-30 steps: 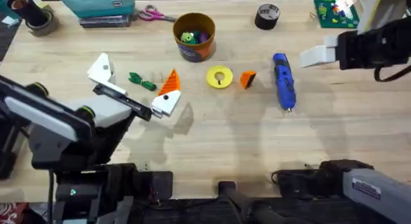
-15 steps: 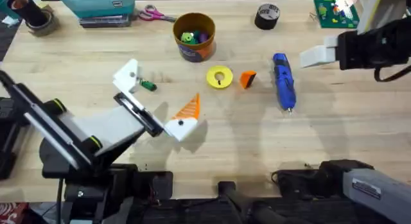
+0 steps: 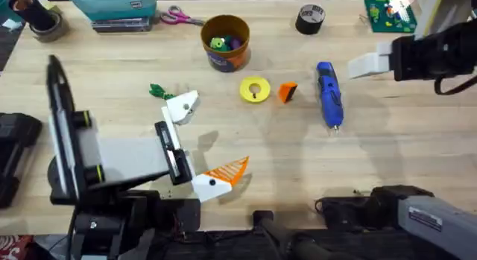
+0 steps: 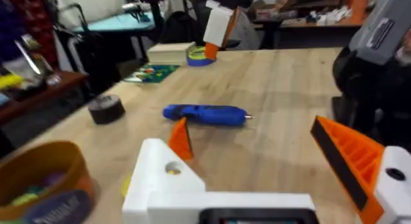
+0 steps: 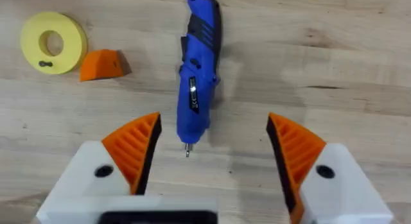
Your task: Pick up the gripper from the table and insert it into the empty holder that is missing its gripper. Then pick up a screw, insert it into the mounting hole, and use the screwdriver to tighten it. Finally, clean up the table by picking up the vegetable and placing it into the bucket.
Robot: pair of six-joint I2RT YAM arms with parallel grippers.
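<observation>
Gripper (image 3: 288,92): small orange wedge, ridged face not discernible, lying loose on the table (image 3: 387,163) around mid-width, toward the far edge, just beside a flat yellow disc (image 3: 255,89) with a centre hole; seen also as (image 5: 104,65) and (image 4: 181,138).

Holder (image 3: 181,108): white angular jaw mount on the left gripper (image 3: 200,144), bare of any orange pad, with a mounting hole showing (image 4: 172,168). Opposite jaw carries an orange ribbed pad (image 3: 226,171).

Screwdriver (image 3: 329,94): blue cylinder with thin silver tip, lying flat right of the wedge, tip toward the near edge, untouched; also (image 5: 199,60).

Vegetable (image 3: 158,91): thin dark-green piece, lying on the table just beyond the bare holder, partly hidden by it.

Bucket (image 3: 225,42): round orange-yellow cup with dark band, standing near the far edge at mid-width, small coloured items inside.

Left arm: raised over the near left part of the table, wrist turned sideways, jaws spread wide and pinching nothing.

Right arm: raised near the right edge, right gripper (image 5: 212,147) looking straight down on the screwdriver, both orange-padded fingers (image 5: 135,144) spread well apart, nothing between them.

Also noted along the far edge: black tape roll (image 3: 310,18) and pink-handled scissors (image 3: 179,17)
</observation>
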